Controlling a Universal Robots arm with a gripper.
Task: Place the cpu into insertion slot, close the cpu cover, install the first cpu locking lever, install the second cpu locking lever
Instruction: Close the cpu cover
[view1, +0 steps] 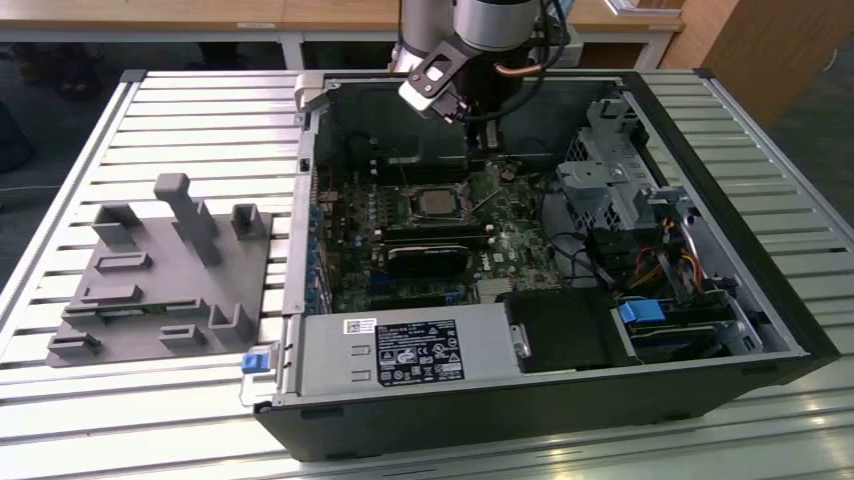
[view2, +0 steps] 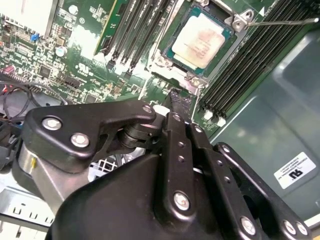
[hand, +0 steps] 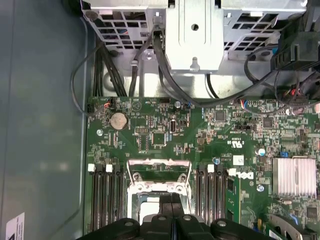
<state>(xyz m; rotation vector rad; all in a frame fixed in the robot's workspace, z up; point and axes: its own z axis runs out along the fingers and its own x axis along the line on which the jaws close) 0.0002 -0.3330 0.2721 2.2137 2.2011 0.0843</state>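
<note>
Arm inside the open computer case (view1: 534, 420), above the green board.

- Gripper (view2: 179, 100): jaws closed flat against each other, nothing between them. In the first wrist view the two fingers (hand: 165, 207) meet along a thin seam. The tips hang just beside the insertion slot (hand: 159, 186), apart from it.
- The cpu (view2: 199, 40) sits seated in the insertion slot, silver-grey top facing up (a faint reddish smear on the lid). In the exterior view the cpu (view1: 430, 203) lies almost straight under the gripper (view1: 478, 130), at the middle of the board.
- The cpu cover (view2: 176, 64) stands open at one side of the insertion slot, not closed over the chip.
- Locking lever (view2: 280, 21): a thin metal rod running away from one corner of the insertion slot, across the memory slots (view2: 240, 70). Cannot tell whether it is latched.
- More long black slots (view2: 130, 30) flank the opposite side of the insertion slot.
- Coin cell (hand: 118, 120) on the board near the insertion slot, and a finned heatsink (hand: 295, 175) further from it.
- Grey fixture block (view1: 160, 270) on the slatted table, outside the case, well apart from the insertion slot toward the exterior view's left.
</note>
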